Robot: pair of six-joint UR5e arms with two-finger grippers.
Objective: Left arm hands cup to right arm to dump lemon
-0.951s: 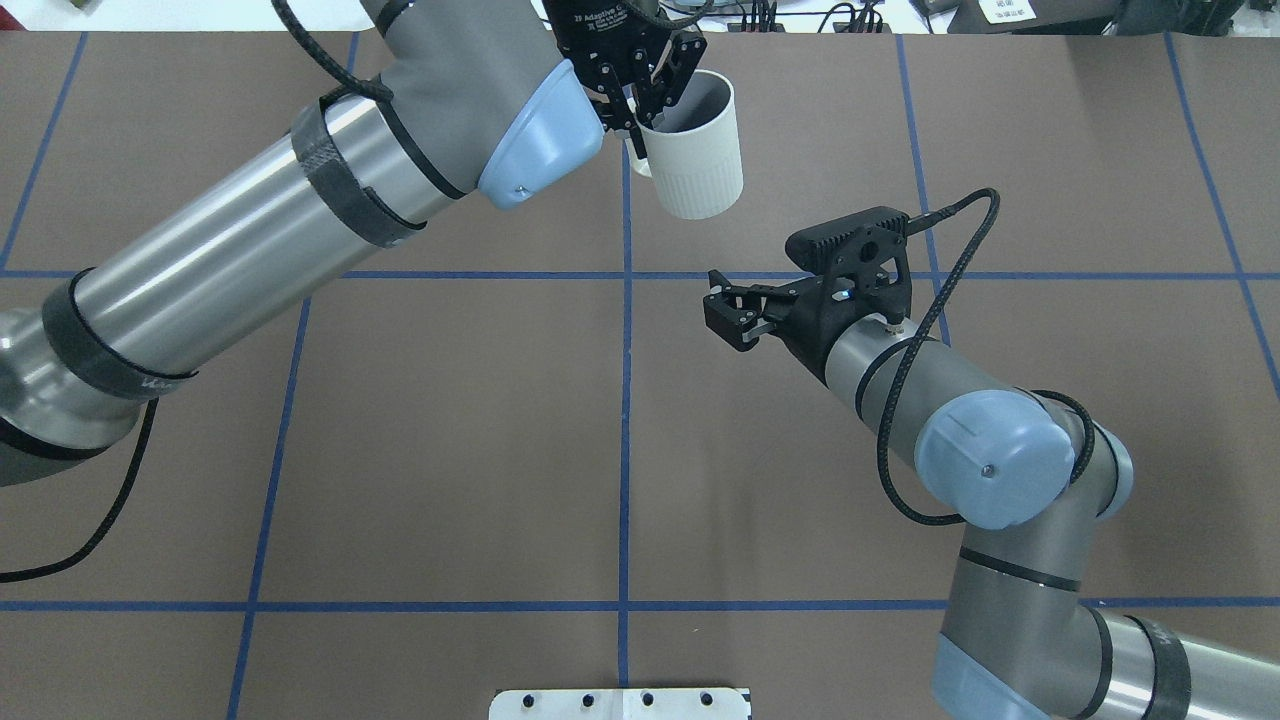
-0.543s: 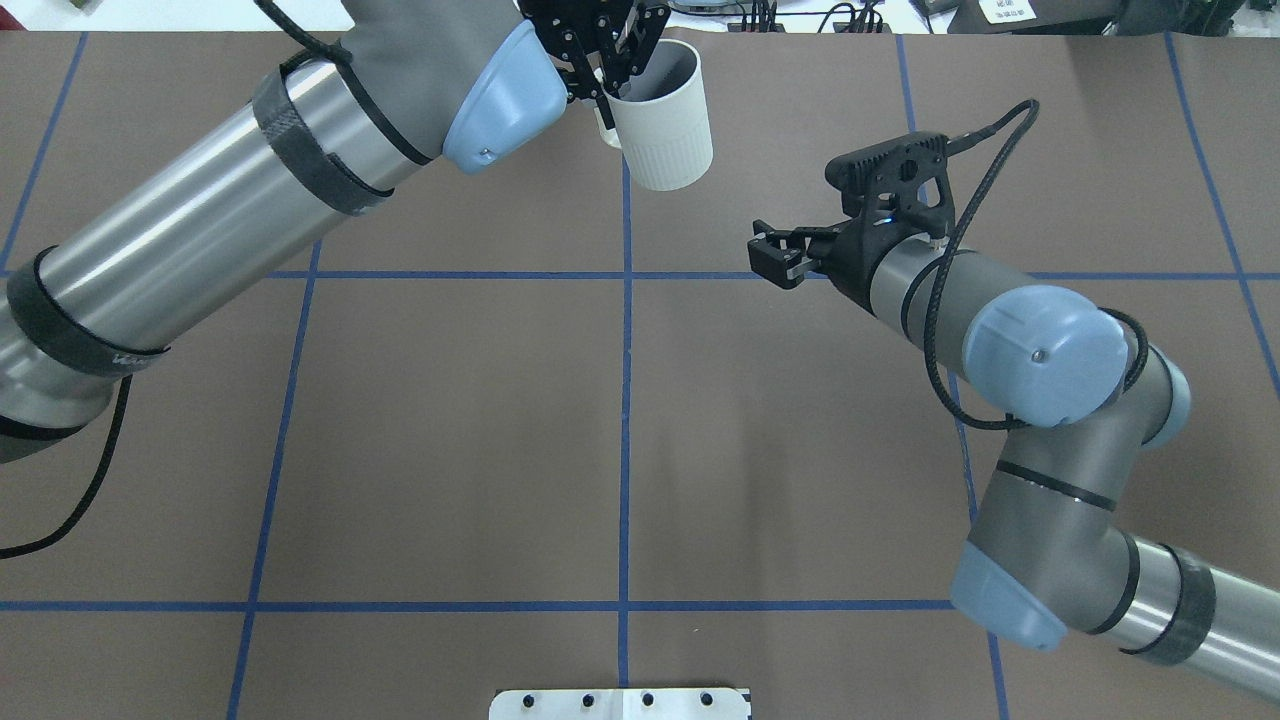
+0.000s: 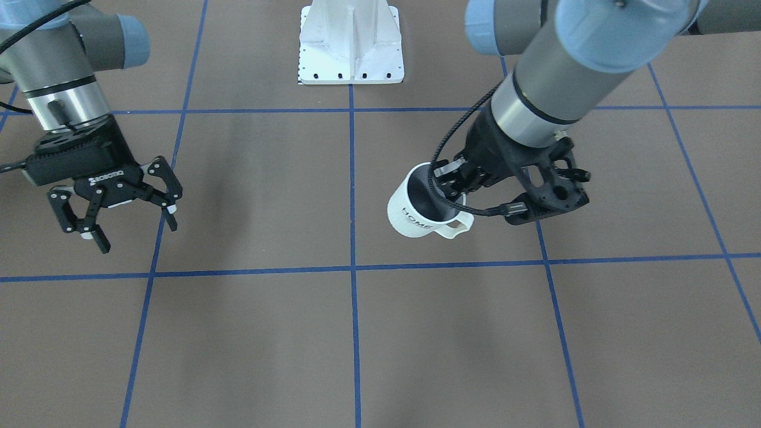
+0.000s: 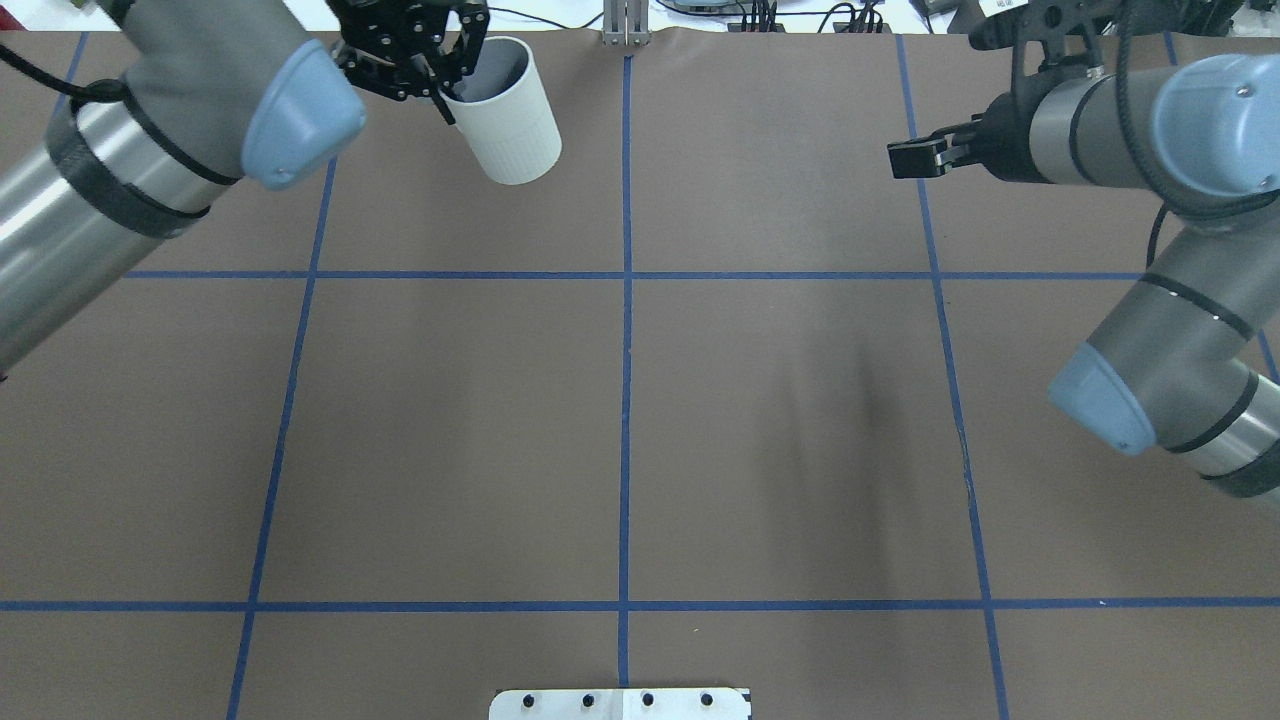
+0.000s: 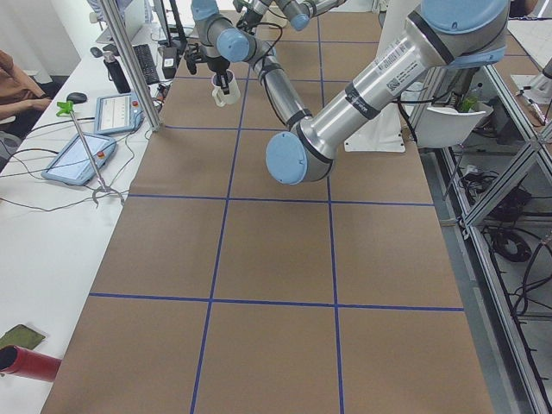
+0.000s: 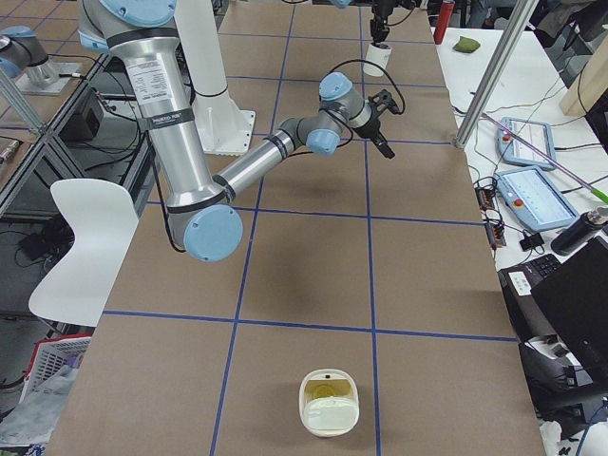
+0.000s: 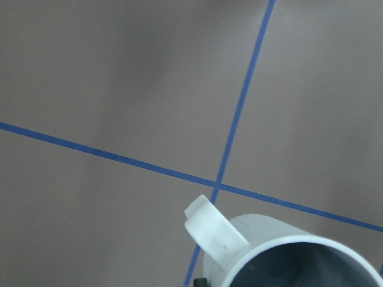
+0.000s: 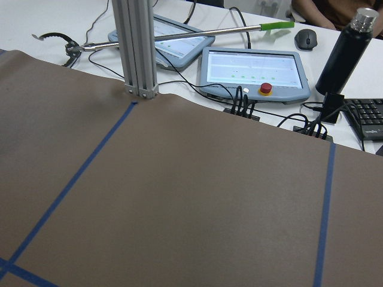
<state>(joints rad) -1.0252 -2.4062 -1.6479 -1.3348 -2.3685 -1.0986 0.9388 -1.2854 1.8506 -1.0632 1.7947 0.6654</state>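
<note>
Gripping the cup [image 3: 425, 205] by its rim in the front view — left end effector [image 3: 450, 180] clenched, right end effector [image 3: 137, 232] spread and empty. Overhead: cup well apart from it, above the tabletop [image 4: 620, 420]. Handover seemingly done, arms now moving apart; lemon unseen.

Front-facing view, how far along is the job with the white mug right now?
Done: the cream-white mug with black HOME lettering is gripped at its rim, tilted, by the left arm's black fingers. In hand: the mug is being carried away after the handover, and the right arm's black fingers are spread open, empty and well apart from it. Left: setting the mug down. I can't make out the lemon.
</note>
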